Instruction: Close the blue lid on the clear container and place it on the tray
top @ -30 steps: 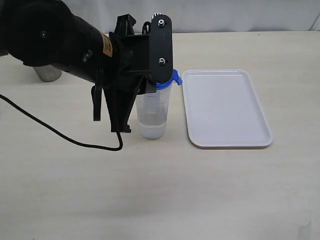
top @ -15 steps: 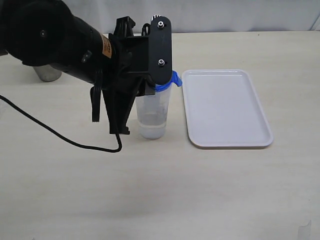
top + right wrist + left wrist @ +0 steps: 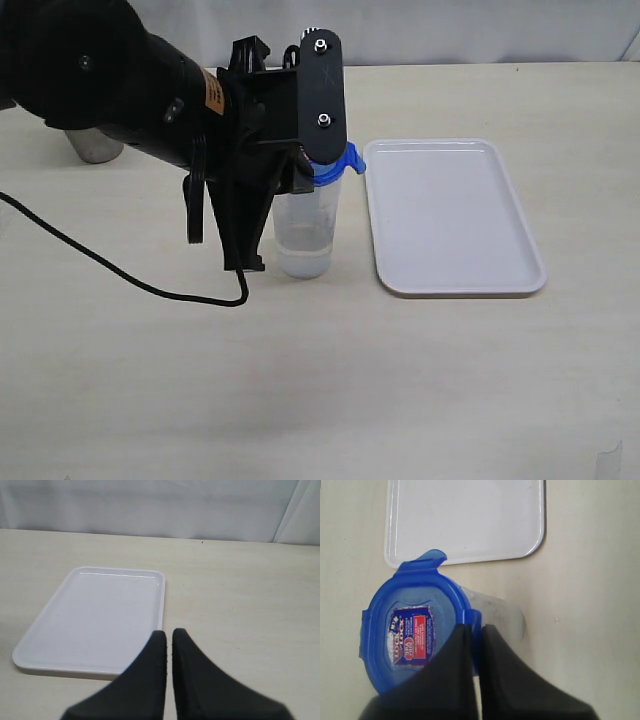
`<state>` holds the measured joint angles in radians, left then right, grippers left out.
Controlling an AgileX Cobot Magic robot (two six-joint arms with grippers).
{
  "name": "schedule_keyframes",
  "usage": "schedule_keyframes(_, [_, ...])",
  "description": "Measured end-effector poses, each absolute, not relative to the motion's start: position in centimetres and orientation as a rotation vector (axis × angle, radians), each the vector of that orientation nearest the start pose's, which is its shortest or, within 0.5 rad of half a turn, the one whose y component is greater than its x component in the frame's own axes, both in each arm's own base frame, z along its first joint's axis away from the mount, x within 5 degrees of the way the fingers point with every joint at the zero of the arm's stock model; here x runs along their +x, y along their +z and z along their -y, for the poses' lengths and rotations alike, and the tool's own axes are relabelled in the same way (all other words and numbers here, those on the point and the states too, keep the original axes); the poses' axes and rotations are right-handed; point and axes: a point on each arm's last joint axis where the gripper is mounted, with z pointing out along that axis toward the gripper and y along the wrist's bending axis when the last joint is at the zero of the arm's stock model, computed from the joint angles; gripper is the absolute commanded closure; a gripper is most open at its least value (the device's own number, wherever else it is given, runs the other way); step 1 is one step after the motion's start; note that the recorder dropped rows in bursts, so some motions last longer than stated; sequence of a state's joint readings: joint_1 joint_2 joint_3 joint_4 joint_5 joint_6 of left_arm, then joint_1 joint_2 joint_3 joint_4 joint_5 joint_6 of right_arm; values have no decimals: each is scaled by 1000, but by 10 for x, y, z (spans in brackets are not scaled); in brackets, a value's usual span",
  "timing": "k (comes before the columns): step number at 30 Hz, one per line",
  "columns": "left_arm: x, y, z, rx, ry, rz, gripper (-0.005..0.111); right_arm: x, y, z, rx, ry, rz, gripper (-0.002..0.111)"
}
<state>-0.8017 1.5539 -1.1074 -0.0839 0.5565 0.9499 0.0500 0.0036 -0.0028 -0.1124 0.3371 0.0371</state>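
Observation:
The clear container [image 3: 305,225] stands upright on the table, just left of the white tray [image 3: 450,215]. The blue lid [image 3: 335,168] sits on its mouth, and one tab sticks out toward the tray. In the left wrist view the lid [image 3: 415,615] shows its red-and-white label, with the container wall [image 3: 502,617] beyond it and the tray [image 3: 465,520] empty. My left gripper [image 3: 473,627] is shut, its fingertips down on the lid's edge over a side tab. My right gripper [image 3: 168,632] is shut with nothing in it, above the table by the tray's [image 3: 95,615] corner.
A shiny steel cup [image 3: 95,145] stands at the far left, partly hidden by the left arm. A black cable [image 3: 120,270] trails across the table from the arm. Bare table lies in front of the container and tray.
The left gripper has only wobbled slightly over the lid. Container, lid and tray stay where they were.

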Motion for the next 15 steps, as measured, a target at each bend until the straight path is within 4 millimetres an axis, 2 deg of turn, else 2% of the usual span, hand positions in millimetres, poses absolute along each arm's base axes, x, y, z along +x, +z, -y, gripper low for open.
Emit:
schedule_keyframes(4, [228, 266, 241, 1861, -22, -1642, 104, 54, 184, 1, -82, -47, -1818, 104])
schedule_keyframes(11, [228, 266, 241, 1861, -22, -1642, 81, 54, 184, 1, -82, -47, -1818, 104])
schedule_keyframes(15, [228, 266, 241, 1861, -22, -1642, 76, 54, 184, 1, -82, -47, -1818, 104])
